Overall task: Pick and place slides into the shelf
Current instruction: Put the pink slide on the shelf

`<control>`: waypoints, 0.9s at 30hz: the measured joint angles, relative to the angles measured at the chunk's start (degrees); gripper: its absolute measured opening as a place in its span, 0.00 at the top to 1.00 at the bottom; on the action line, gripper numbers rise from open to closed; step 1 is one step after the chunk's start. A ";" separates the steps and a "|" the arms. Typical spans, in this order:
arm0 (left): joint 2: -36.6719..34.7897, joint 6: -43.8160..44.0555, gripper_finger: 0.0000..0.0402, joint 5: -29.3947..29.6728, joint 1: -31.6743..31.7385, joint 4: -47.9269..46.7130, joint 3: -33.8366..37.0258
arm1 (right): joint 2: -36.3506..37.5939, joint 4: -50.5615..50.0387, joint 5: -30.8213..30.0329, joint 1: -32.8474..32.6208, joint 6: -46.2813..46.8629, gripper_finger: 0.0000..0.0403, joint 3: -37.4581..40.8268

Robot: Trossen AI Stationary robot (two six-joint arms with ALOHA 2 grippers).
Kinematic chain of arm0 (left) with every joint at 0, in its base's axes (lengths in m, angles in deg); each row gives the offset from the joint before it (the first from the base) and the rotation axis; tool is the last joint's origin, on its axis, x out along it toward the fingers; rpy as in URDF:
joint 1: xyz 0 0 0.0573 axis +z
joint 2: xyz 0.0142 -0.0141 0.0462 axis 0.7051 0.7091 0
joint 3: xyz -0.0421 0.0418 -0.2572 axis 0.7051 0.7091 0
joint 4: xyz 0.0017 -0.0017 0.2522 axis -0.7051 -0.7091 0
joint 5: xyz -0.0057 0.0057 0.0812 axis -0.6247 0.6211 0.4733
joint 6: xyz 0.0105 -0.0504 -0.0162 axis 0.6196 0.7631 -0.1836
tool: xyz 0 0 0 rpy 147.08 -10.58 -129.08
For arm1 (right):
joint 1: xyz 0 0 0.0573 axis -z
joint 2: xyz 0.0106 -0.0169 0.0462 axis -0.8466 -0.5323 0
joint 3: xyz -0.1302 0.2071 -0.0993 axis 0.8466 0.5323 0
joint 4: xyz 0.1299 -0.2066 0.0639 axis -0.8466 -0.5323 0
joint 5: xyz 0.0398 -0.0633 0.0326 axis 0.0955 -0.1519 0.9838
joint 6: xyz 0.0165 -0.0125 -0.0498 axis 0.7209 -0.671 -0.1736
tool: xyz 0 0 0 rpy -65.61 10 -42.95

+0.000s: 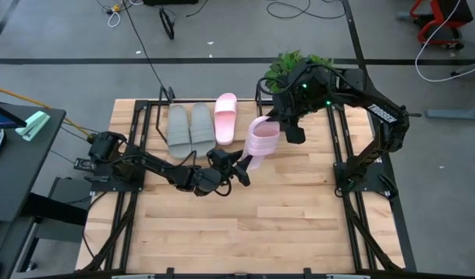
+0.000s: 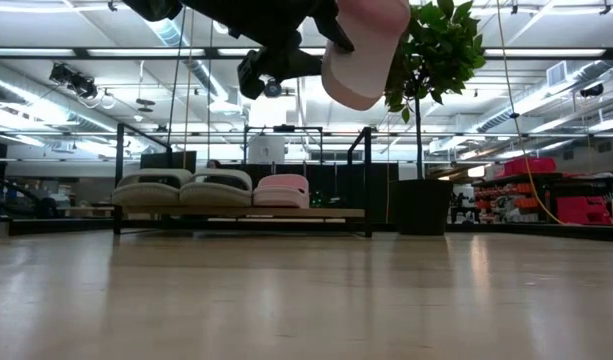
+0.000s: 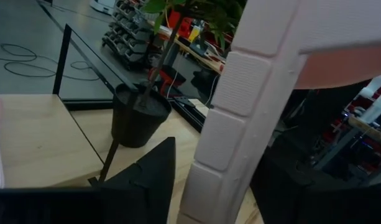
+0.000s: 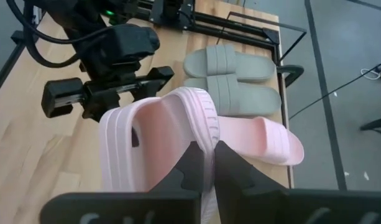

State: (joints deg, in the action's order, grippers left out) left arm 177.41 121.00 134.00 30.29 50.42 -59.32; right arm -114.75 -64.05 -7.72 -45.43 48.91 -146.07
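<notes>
Above table, pink slide (image 1: 262, 139) pinched in right gripper (image 4: 206, 163) jaws; left gripper (image 1: 241, 169) jaws apart beside it

In the low view the raised pink slide (image 2: 364, 55) runs off the top edge, and the arms above it are cut there too, so neither tool shows whole. In the left wrist view that slide fills much of the right half and leaves part of the shelf in view at left; the plant (image 3: 178, 25) loses its crown at the edge. From above, the right tool (image 1: 287, 124) leaves the slide's strap in view.
</notes>
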 joint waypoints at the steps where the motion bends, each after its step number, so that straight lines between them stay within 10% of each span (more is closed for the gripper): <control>1: 0.00 0.00 0.54 0.00 -0.02 0.04 0.02 | 0.00 -0.19 0.09 0.23 0.02 0.95 0.00; 9: 0.00 0.62 0.80 -0.77 -0.09 0.13 0.00 | 0.00 -1.16 1.07 0.76 0.04 0.92 0.00; 21: 0.10 18.41 0.80 -0.83 0.77 -1.43 0.00 | 0.02 -1.26 -3.83 0.50 -9.44 0.53 0.00; 27: 0.09 37.33 0.80 -10.23 3.11 -2.11 0.00 | 0.02 -0.94 -8.57 -1.11 -9.81 0.47 0.00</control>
State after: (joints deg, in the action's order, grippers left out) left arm 177.50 158.33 123.77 33.41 48.31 -59.32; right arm -114.72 -64.99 -16.29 -46.54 39.10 -146.07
